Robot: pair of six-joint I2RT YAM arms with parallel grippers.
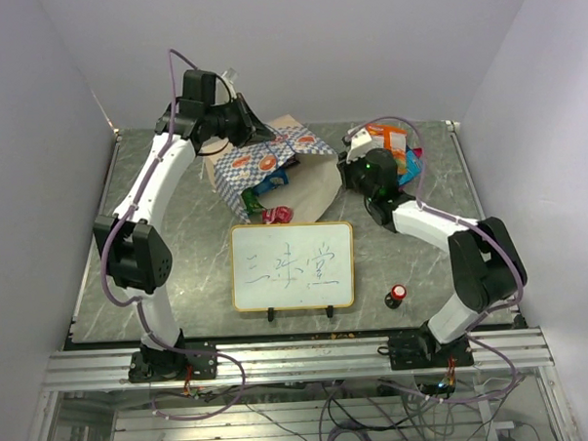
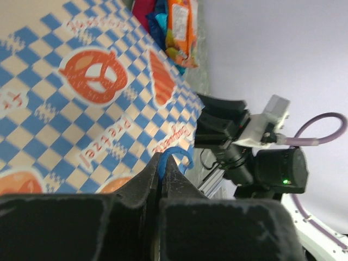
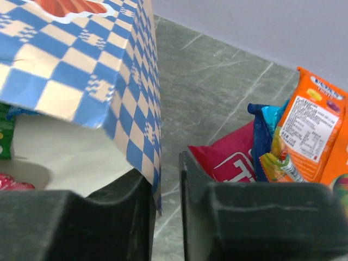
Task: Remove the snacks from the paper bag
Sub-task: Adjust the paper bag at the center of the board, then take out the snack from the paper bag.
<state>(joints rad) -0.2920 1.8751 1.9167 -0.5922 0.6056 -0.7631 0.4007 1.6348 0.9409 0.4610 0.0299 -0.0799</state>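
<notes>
Grey marbled table (image 1: 178, 255) is stretching away from you. Nearest you, one framed whiteboard (image 1: 292, 266) is standing, with one red-capped knob (image 1: 398, 294) sitting to its right. Beyond the board, the one paper bag (image 1: 272, 163) is lying on its side mid-table. Three snacks are showing at its opening: a small red wrapper (image 1: 277, 214), a green packet and a blue packet (image 1: 269, 182).

Your right gripper (image 3: 167, 176) is straddling the bag's checkered lip with its fingers nearly together; I cannot tell whether they are pinching it. Farther left, your left gripper (image 2: 162, 166) is clenching one blue cord handle (image 2: 174, 157).

At the far right, at least three packets are already lying out: an orange packet (image 1: 388, 138), a red packet (image 3: 228, 157) and a blue packet (image 3: 261, 136).

You are probably best served by holding the handle high, freeing the right fingers, and drawing out one packet at a time.
</notes>
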